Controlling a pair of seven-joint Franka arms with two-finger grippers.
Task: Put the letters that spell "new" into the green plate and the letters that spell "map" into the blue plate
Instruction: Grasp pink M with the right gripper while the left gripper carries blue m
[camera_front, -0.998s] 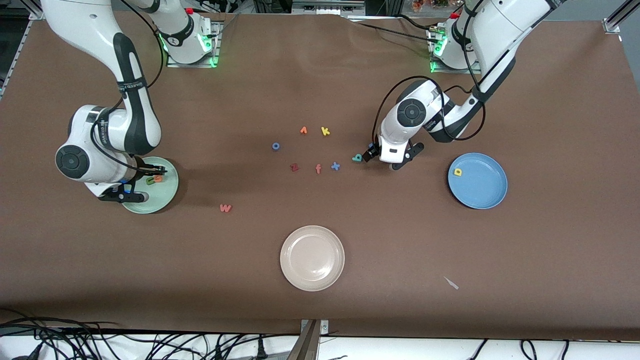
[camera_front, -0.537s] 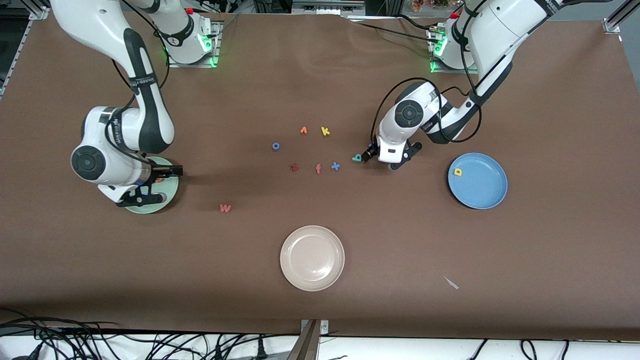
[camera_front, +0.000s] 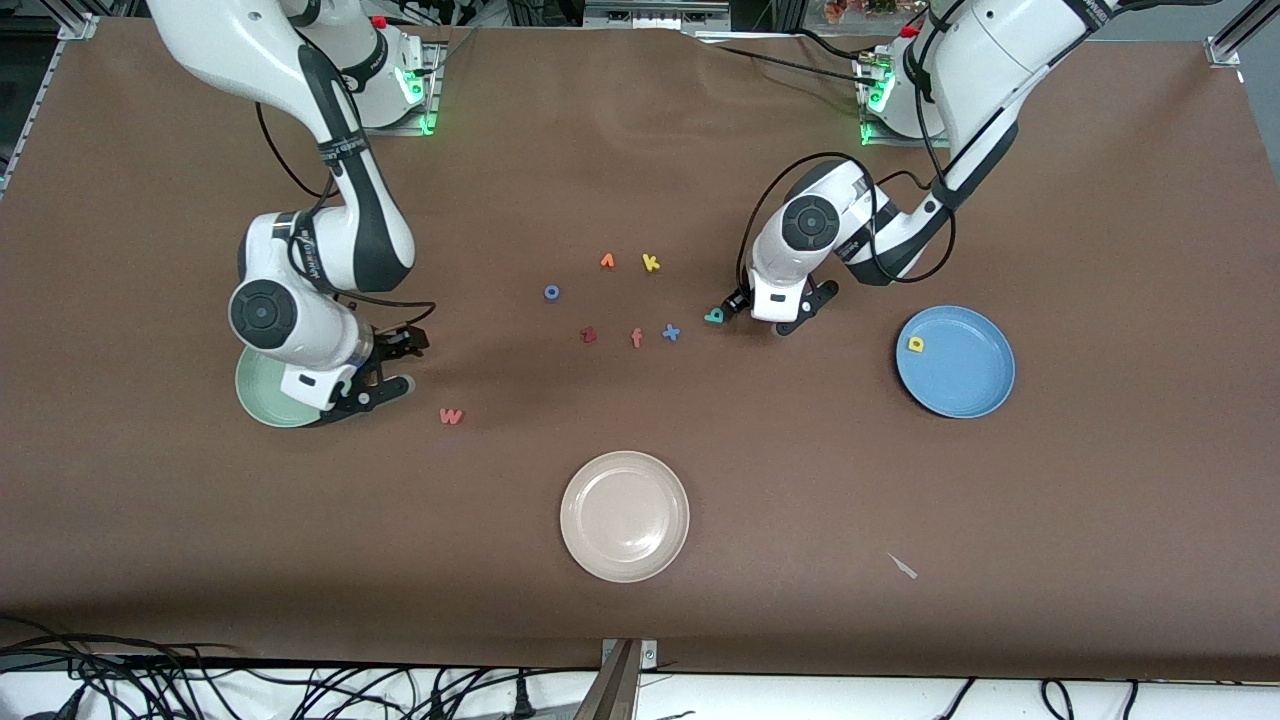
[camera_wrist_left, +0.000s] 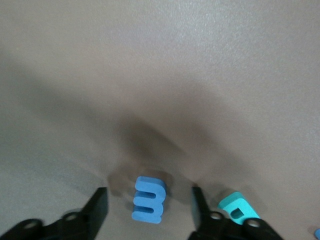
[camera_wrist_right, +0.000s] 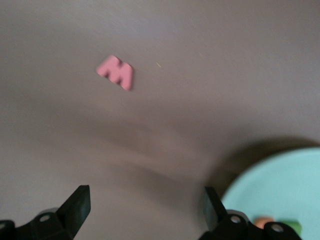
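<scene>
Left gripper (camera_wrist_left: 147, 210) half-closed astride blue m (camera_wrist_left: 149, 199), not yet pinching; teal a (camera_wrist_left: 239, 210) just beside, may get knocked. Right gripper (camera_wrist_right: 145, 205) released, empty, near green plate (camera_front: 262, 392) edge.

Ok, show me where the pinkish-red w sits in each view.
Front view: the pinkish-red w lies on the brown table, nearer the camera than the other loose letters, beside the green plate.
Left wrist view: not in it.
Right wrist view: the w lies flat on the table, clear of the right claw.
Shared landmark: the green plate, whose rim shows in the right wrist view too.
</scene>
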